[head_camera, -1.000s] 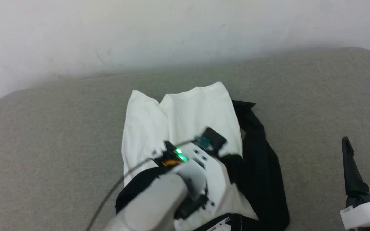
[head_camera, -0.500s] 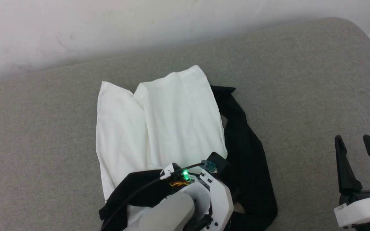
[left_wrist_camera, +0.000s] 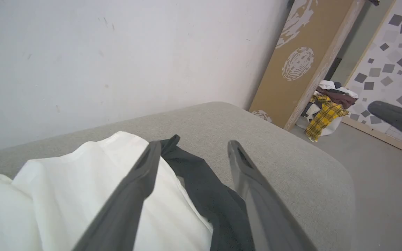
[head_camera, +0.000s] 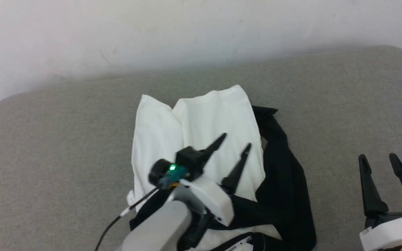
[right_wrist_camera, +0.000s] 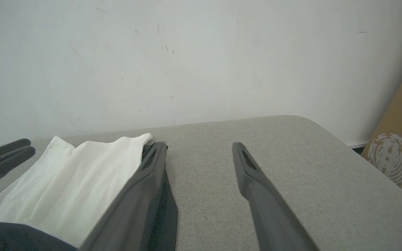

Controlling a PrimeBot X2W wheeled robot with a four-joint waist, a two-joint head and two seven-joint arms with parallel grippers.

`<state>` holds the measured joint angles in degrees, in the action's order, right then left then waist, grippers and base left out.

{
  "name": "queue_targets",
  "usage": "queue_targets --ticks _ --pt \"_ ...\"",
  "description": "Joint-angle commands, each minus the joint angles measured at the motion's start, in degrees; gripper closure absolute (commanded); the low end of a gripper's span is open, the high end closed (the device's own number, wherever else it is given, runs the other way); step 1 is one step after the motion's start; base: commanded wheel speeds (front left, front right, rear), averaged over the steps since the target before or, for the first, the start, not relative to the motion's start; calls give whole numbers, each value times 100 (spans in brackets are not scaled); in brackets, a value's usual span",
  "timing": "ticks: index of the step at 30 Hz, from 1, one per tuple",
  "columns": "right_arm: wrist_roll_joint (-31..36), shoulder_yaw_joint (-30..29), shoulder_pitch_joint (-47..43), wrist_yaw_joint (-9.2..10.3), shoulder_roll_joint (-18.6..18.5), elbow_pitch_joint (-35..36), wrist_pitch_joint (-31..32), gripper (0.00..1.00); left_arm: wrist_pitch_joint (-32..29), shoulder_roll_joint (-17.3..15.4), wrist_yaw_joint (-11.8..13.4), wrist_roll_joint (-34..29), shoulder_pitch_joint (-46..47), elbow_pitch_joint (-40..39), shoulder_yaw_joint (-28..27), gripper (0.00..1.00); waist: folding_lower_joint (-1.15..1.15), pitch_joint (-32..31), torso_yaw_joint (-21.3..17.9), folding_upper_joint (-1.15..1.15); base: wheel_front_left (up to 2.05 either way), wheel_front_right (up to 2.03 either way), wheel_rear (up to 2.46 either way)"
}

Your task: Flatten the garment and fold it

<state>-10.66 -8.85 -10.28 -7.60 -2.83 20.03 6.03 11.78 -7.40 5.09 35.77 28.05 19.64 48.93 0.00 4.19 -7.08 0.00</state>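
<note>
— What do we see of the garment (head_camera: pixel 194 122)?

— It lies bunched in the middle of the grey pad (head_camera: pixel 54 146). From the left we have the white panel, folded over itself in two soft lobes with a crease between them. Then comes a black part, running down the panel's right edge in a crumpled band. More black crosses the near end, where a strip with small print shows.

— And around it?

— A white wall (head_camera: pixel 187 35) stands behind the pad. In the left wrist view a brown board (left_wrist_camera: pixel 302 59) leans at the right, with a heap of clothes (left_wrist_camera: pixel 326 108) on the floor beside it. Our left arm (head_camera: pixel 159 226) covers the garment's near middle in the head view.

— Where are our grippers?

— The left gripper (head_camera: pixel 236 140) is over the white panel near its right edge, fingers spread, nothing between them. Whether it touches the cloth we cannot tell. The right gripper (head_camera: pixel 377 157) is well to the right of the black band, over bare pad, fingers likewise apart and empty.
</note>
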Motion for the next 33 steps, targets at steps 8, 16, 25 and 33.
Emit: queue_targets --ticks 8,16,25,33 --pt "186 160 -193 11 -5 52 147 0 307 -648 933 -65 -901 -816 -1104 0 0 -374 596 0 0 0 0" --pt "253 209 -270 11 -5 14 271 0 320 -1212 1423 -214 -1801 -1396 -2331 0 0 -403 877 0 0 0 0" --pt "71 -14 162 11 -5 -934 655 0 321 -1744 1056 -355 -2475 -1800 -3066 0 0 -261 1095 0 0 0 0" --pt "-532 -413 1726 11 -412 -2606 1013 0 321 -1678 713 -613 -2468 -2179 -3246 0 0 245 1272 0 0 0 0"
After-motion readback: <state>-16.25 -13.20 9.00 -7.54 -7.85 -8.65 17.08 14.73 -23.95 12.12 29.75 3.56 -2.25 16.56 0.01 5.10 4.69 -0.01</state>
